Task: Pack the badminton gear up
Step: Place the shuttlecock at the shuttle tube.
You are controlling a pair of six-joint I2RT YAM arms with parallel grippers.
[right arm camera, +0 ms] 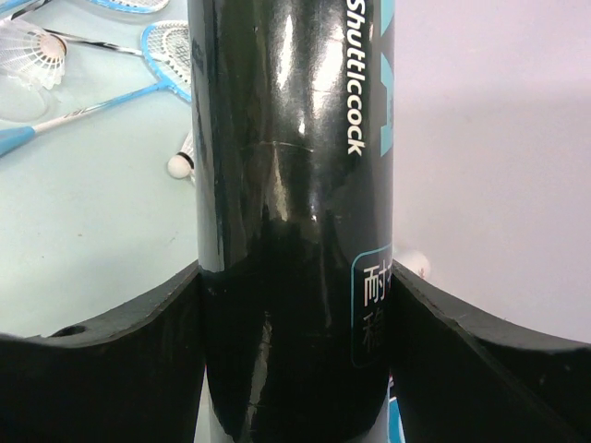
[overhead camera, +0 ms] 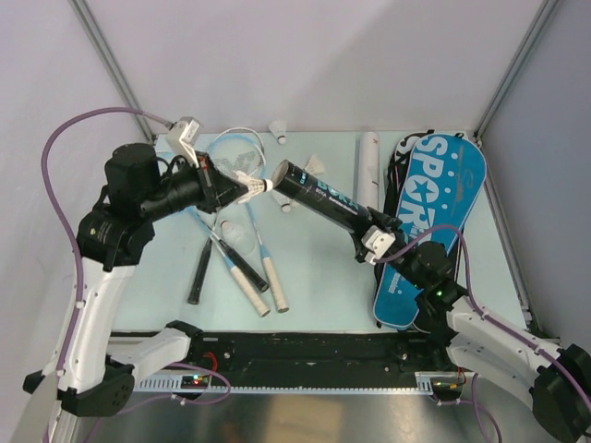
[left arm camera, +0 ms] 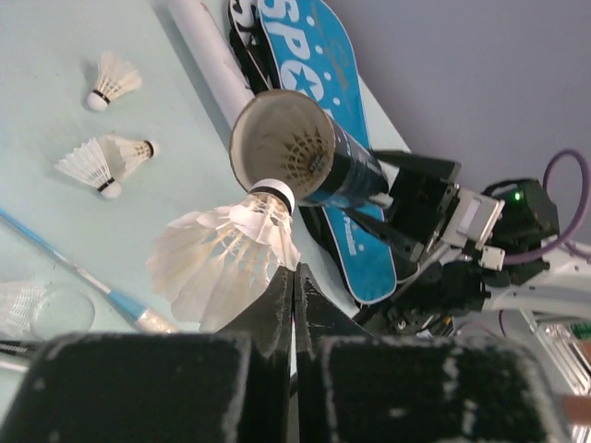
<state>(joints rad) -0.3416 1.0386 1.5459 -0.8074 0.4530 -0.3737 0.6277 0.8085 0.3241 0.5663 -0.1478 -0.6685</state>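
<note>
My left gripper [overhead camera: 242,187] is shut on the feather skirt of a white shuttlecock [overhead camera: 256,187]. In the left wrist view the shuttlecock [left arm camera: 226,254] sticks out past the closed fingertips [left arm camera: 277,300], with its cork tip at the open mouth of the long black tube [left arm camera: 305,157]. My right gripper [overhead camera: 374,242] is shut on the tube [overhead camera: 319,196] and holds it tilted above the table, mouth toward the left gripper. The tube [right arm camera: 291,185] fills the right wrist view between the pads [right arm camera: 138,351]. Four rackets [overhead camera: 235,263] lie on the table at left.
A blue racket bag [overhead camera: 434,208] lies at the right, also in the left wrist view [left arm camera: 314,46]. A white tube [overhead camera: 368,157] lies beside it. Loose shuttlecocks lie at the back [overhead camera: 280,132], near the tube [overhead camera: 317,165] and under it [overhead camera: 286,205]; several show in the left wrist view [left arm camera: 111,81] [left arm camera: 102,161].
</note>
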